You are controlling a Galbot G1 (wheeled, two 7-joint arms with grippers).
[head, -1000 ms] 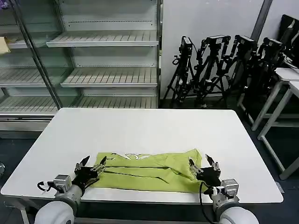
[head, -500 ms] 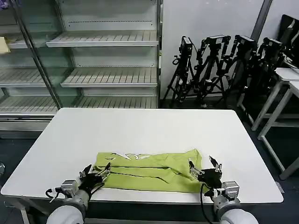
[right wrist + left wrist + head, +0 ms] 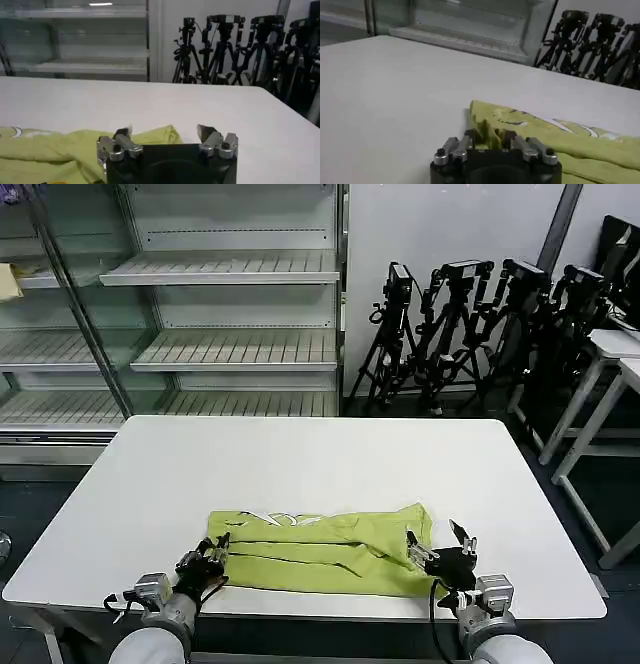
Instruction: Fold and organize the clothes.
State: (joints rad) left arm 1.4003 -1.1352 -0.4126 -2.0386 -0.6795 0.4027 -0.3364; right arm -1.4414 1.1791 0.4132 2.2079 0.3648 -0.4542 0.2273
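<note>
You have the lime T-shirt (image 3: 318,547) lying folded into a long band across the near part of the white table (image 3: 300,459), running from about 8 o'clock to 4 o'clock of the tabletop as your head camera sees it, with its long edge close to the near table edge. A strip of white-and-dark print shows along the far edge of the band near its left end.

Your left gripper (image 3: 213,556) sits at the shirt's left end, at roughly 7 o'clock on the table. From the head view its fingers look drawn close together at the cloth edge. The left wrist view tells you more: the fingers (image 3: 470,136) stand narrow on either side of a raised ridge of the T-shirt (image 3: 555,137), pinching the fold at the corner.

Your right gripper (image 3: 440,546) is at the shirt's right end, about 5 o'clock on the table. Here the fingers are spread wide. The head view shows one finger over the cloth and the other out over bare table. The right wrist view confirms the wide gap between the fingers (image 3: 208,134), with the T-shirt (image 3: 75,147) ending just ahead of one of them and nothing gripped

Behind the table you can see empty metal shelves (image 3: 220,304) at 11 o'clock and a cluster of black tripods (image 3: 470,324) at 1 o'clock
</note>
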